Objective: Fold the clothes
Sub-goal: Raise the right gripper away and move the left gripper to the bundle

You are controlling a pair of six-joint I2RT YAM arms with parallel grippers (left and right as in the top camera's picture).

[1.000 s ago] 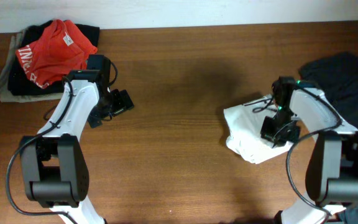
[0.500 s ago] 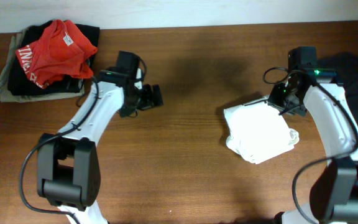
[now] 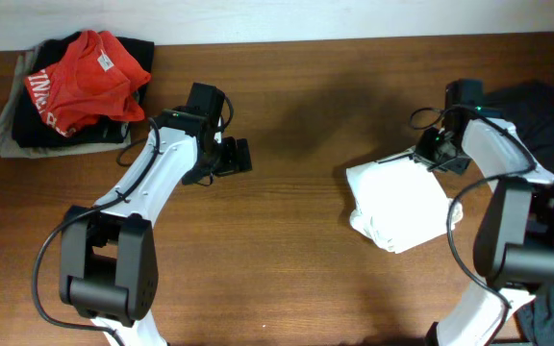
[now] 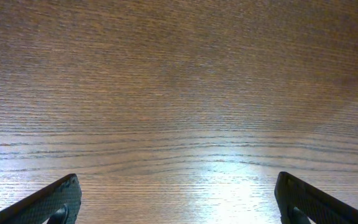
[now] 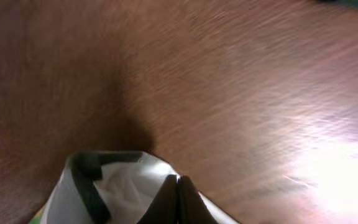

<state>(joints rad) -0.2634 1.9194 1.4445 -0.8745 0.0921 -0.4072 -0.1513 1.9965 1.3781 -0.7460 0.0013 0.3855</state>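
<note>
The clothes, a white T-shirt [image 3: 397, 207], lie as a folded bundle on the wooden table [image 3: 296, 240], right of centre. My right gripper [image 3: 432, 154] is at the bundle's far right corner. In the right wrist view its fingers [image 5: 178, 182] are pressed together right at the white cloth's [image 5: 114, 186] edge, and the fabric rises to meet the tips. My left gripper [image 3: 235, 157] hovers over bare wood, far left of the shirt. Its jaws [image 4: 176, 183] stand wide open with nothing between them.
A red garment [image 3: 87, 75] lies on a dark pile [image 3: 22, 130] at the back left corner. A black T-shirt [image 3: 541, 115] lies at the right edge, just behind my right arm. A pale wall runs along the table's far edge.
My right gripper has moved from the bundle's near right side to its far right corner. My left gripper has swung right, away from the red pile, staying open.
</note>
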